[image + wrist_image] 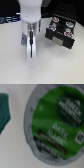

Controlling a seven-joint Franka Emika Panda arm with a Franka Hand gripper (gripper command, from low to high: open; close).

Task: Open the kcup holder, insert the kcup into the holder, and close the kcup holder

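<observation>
The kcup (pixel 54 128) fills most of the wrist view, very close, its bright green printed top facing the camera inside a pale rim. In the exterior view my gripper (pixel 31 46) hangs straight down over the white table, towards that view's left. I cannot make out the kcup there, and the blur hides whether the fingers are open or shut. The black kcup holder (pixel 62 40) stands apart at the exterior view's right. Red and white pods (pixel 66 33) show in its round slots.
A dark teal shape (pixel 4 111) lies at the edge of the wrist view beside the kcup; I cannot tell what it is. Dark objects (pixel 9 20) line the back of the white table (pixel 20 70) in the exterior view.
</observation>
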